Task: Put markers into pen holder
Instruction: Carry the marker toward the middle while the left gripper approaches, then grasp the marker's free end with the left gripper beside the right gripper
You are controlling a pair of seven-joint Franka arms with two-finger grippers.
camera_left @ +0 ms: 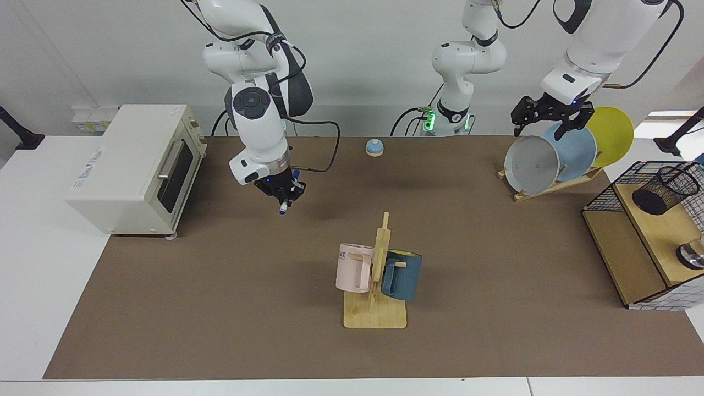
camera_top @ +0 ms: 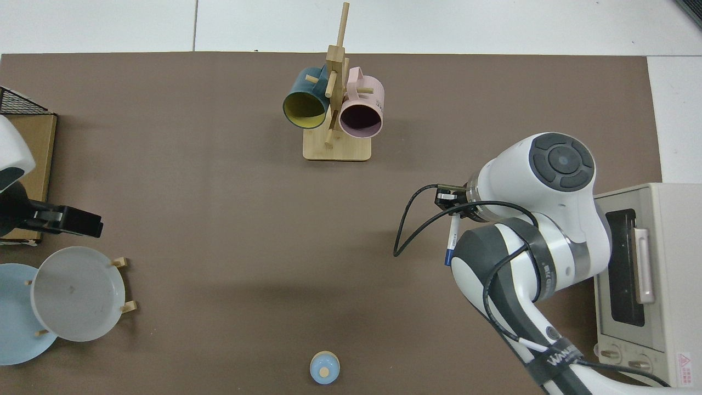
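The marker, white-barrelled with blue ends, hangs tilted in my right gripper, which is shut on it above the mat left of centre. In the top view the marker pokes out from under the right wrist, blue tip away from the mug stand. The pen holder, a black mesh cup, stands on the upper shelf of the wire rack at the far right, out of the top view. My left gripper hovers open above the plates, holding nothing.
A cream toaster oven sits at the left. A wooden mug stand with a pink and a blue mug is mid-table. Plates lean in a rack. A small blue bell is at the back. A shiny metal cup stands on the rack.
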